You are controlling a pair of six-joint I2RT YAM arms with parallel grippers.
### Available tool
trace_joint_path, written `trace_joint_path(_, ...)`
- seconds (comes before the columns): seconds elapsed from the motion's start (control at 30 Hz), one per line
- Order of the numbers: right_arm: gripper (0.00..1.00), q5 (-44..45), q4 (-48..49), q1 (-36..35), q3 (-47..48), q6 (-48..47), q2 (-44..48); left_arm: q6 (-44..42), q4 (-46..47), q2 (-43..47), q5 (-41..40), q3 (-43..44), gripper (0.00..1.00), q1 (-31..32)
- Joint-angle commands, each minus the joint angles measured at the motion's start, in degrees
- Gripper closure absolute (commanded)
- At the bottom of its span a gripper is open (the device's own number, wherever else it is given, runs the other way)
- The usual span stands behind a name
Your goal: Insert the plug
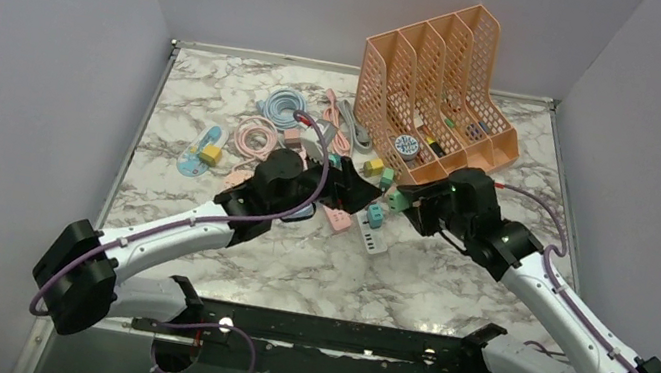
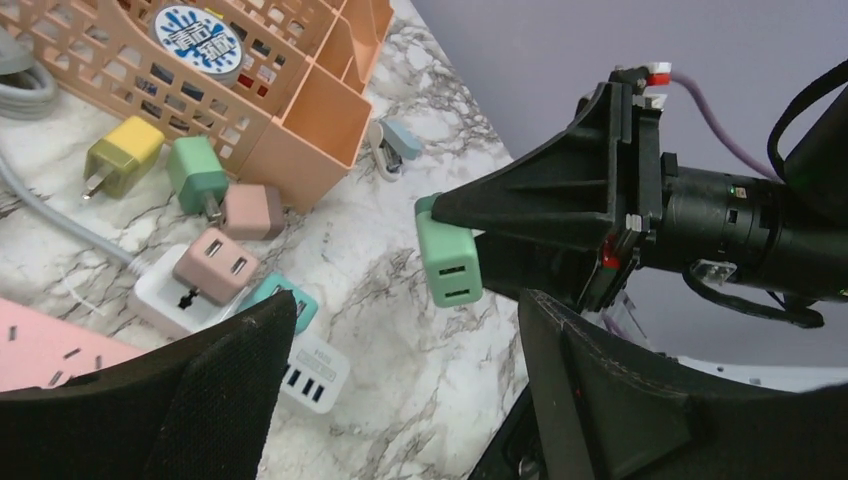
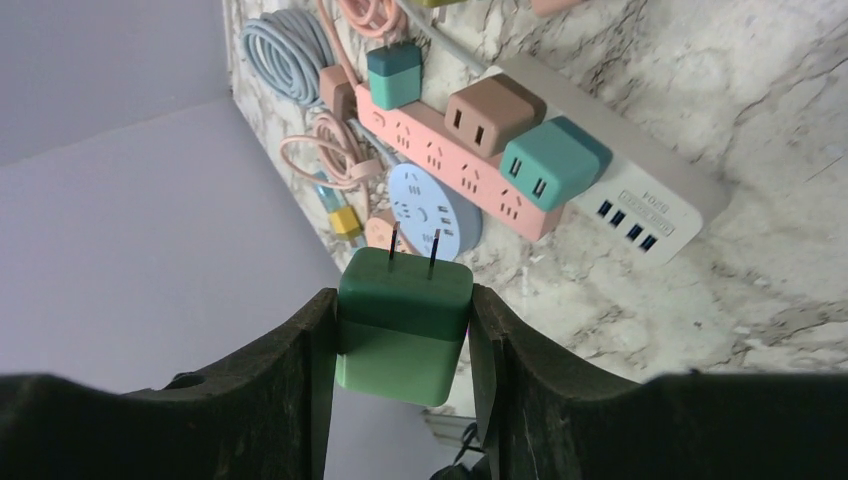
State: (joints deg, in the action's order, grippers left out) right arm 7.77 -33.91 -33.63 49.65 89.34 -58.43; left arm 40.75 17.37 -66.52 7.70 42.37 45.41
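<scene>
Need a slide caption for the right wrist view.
Right end effector grips green plug, prongs forward; white strip beyond.

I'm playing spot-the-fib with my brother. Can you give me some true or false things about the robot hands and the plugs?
1. The right gripper is squeezing a green plug. True.
2. The green plug's prongs are pushed into a socket. False: they stick out bare in the air, above the strips.
3. The left gripper is carrying a plug too. False: its fingers are spread apart with nothing between them.
4. A brown plug and a teal plug sit side by side on the white power strip. True.
</scene>
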Motion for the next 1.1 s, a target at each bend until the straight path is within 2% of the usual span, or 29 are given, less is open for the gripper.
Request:
trace_joint_path(0.0,0.67,-3.56,3.97,0.32,0.99,8.7,0.93,2.42,6.75,-2.59,-11.74,2.93,0.19,5.4)
trace_joint_path(0.13,0.67,-3.79,4.34,0.32,1.52,12.16,0.18,3.24,7.6,-5.04,-25.06,4.47,0.22,12.2)
trace_joint_path(0.27,0.67,-4.16,5.06,0.32,2.29,13.49,-0.16,5.48,7.5,-6.54,-30.85,4.72,0.24,14.7)
trace_joint_path(0.4,0.67,-5.27,5.98,0.32,2.32,13.87,-0.12,5.89,7.46,-8.56,-31.58,5.7,0.31,15.32)
trace_joint_path(0.5,0.67,-6.61,6.35,0.32,2.14,13.76,-0.26,6.42,7.44,-10.2,-31.51,6.66,0.42,15.48)
trace_joint_path(0.63,0.67,-7.68,6.98,0.32,1.84,13.15,-0.35,7.56,7.5,-11.87,-31.82,7.31,0.45,15.59)
trace_joint_path(0.77,0.66,-8.48,7.55,0.32,1.81,11.84,-1.1,7.41,7.43,-12.85,-31.1,7.93,0.53,15.76)
trace_joint_path(0.87,0.6,-9.15,8.71,0.32,1.51,10.41,-1.83,8.41,7.5,-12.02,-30.67,6.57,0.65,15.85)
trace_joint_path(0.97,0.44,-9.12,9.51,0.32,1.47,6.93,-2.46,6.94,6.47,-10.46,-31.46,4.91,0.78,15.79)
trace_joint_path(1.07,0.34,-7.4,7.9,0.32,2.27,1.54,-3.04,5.04,1.75,-8.51,-32.29,4.15,0.82,15.36)
